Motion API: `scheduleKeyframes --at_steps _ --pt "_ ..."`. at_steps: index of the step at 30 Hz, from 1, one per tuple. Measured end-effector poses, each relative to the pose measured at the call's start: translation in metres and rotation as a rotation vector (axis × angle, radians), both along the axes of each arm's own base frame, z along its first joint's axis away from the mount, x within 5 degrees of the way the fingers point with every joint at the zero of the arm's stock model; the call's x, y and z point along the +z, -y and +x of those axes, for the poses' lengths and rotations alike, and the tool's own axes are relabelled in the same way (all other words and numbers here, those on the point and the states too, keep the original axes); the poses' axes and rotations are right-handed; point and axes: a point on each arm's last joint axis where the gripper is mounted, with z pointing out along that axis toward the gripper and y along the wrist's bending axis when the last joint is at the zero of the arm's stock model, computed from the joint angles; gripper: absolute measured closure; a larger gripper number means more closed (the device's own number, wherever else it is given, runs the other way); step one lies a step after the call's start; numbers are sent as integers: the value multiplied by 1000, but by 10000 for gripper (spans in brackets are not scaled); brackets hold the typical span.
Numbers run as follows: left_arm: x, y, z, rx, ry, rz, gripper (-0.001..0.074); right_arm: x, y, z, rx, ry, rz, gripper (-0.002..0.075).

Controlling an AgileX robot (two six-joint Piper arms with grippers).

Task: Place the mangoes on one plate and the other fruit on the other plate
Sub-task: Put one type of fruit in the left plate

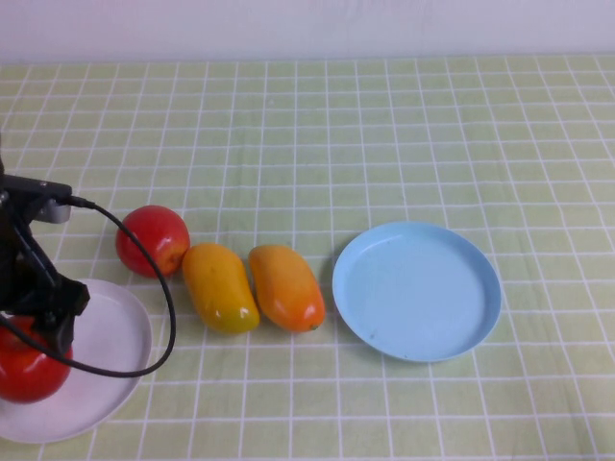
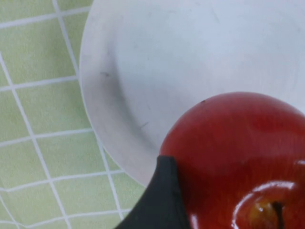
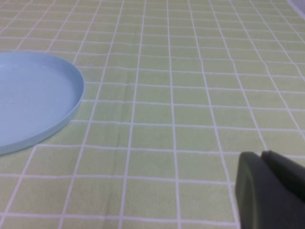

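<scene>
The blue plate, centre-right, sits empty. The white plate, lower left, carries one apple, the left hand open over it. Both mangoes and the second apple wait mid-frame on the surface. Right hand near the blue plate: shut, holding nothing.
</scene>
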Motion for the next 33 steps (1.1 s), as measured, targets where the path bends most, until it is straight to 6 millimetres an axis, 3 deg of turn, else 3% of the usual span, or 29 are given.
scheduleKeyframes --at_steps 6,13,19,25,33 --pt "0 -4 1 -5 11 42 69 0 0 0 0 0 2 743" --pt "3 -11 3 -8 36 122 66 0 0 0 0 0 2 742" --pt "24 -15 -6 -13 115 165 66 0 0 0 0 0 2 742" --pt "47 12 -22 -81 211 105 66 0 0 0 0 0 2 742" --pt "39 68 -16 -116 282 -195 66 0 0 0 0 0 2 742"
